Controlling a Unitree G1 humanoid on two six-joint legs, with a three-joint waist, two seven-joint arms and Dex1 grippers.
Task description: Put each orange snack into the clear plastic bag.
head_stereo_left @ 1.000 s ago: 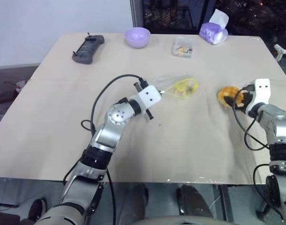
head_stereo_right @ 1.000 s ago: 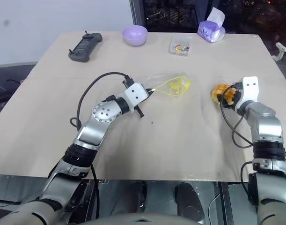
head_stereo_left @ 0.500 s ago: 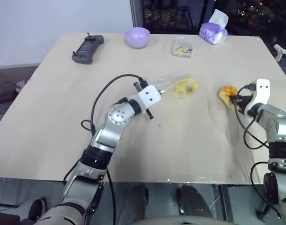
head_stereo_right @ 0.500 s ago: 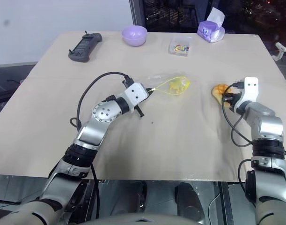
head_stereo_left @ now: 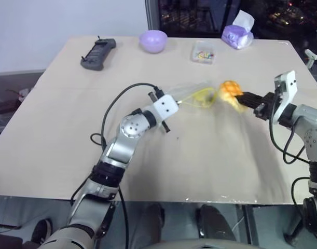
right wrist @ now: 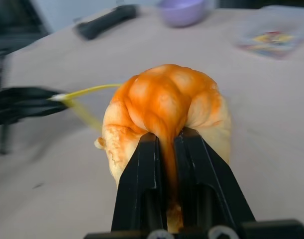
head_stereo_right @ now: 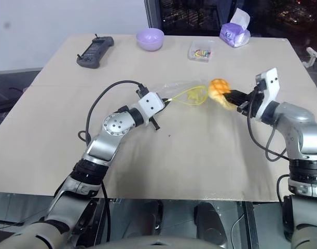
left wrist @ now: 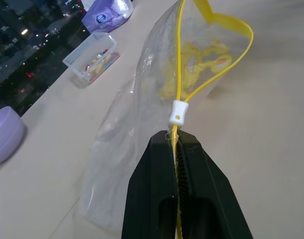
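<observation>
A: What lies around the arms, going from the biggest down?

B: The wide beige table (head_stereo_left: 54,119) bears it all. Well beyond both grippers' fingertips, along its far edge, stand a black handheld controller (head_stereo_left: 97,53), a purple tissue pack (head_stereo_left: 237,35), a round lilac bowl (head_stereo_left: 152,40) and a small clear rigid box of colourful bits (head_stereo_left: 202,53). None of them sits between the two grippers.

A: And the clear plastic bag?

B: The crinkly clear plastic bag with the yellow zip strip (left wrist: 156,94) hangs out past the left gripper (left wrist: 177,144), whose black fingers are pressed together on the strip just behind the white slider (left wrist: 177,111). The mouth gapes in a yellow loop, with a yellow cartoon print on the clear plastic.

A: The snack?

B: The right gripper (right wrist: 167,142) pinches the domed golden-orange snack (right wrist: 166,107) tightly, its fingers nearly closed and squashing it. The snack is off the table, just beside the bag's open mouth.
</observation>
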